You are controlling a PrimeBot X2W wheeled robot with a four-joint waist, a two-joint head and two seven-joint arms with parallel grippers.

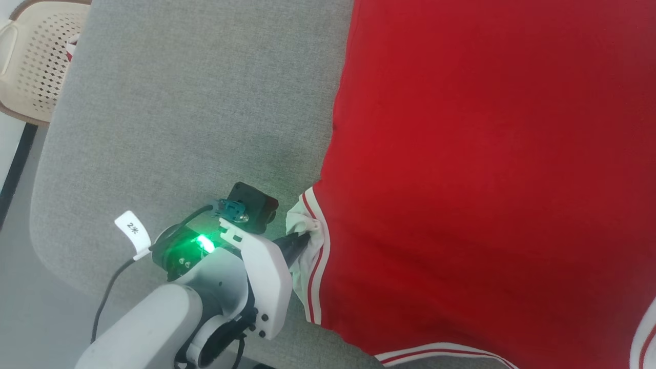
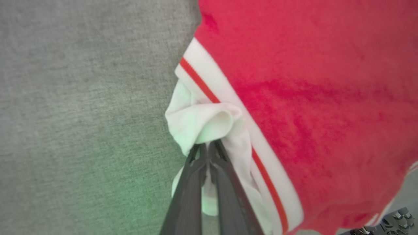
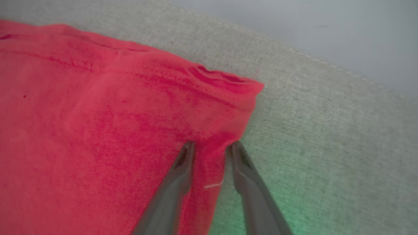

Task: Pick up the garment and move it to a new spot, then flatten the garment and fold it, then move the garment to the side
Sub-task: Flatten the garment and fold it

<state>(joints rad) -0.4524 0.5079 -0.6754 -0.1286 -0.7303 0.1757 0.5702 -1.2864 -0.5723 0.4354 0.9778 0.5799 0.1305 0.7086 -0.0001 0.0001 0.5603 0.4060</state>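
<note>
Surface: grey cushion (image 1: pixel 179 102)
Garment (image 1: pixel 487 154): flat, lengthwise up head view
Left gripper (image 2: pixel 207 147): clenched on white trim (image 2: pixel 209 85)
Right gripper (image 3: pixel 210 148): apart, astride red edge

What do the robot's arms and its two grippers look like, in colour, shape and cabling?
The left forearm has a glossy white shell, a black wrist with a green light, a black camera box, and a black cable bearing a white tag. The left gripper and right gripper have long, dark grey, tapering fingers.
</note>
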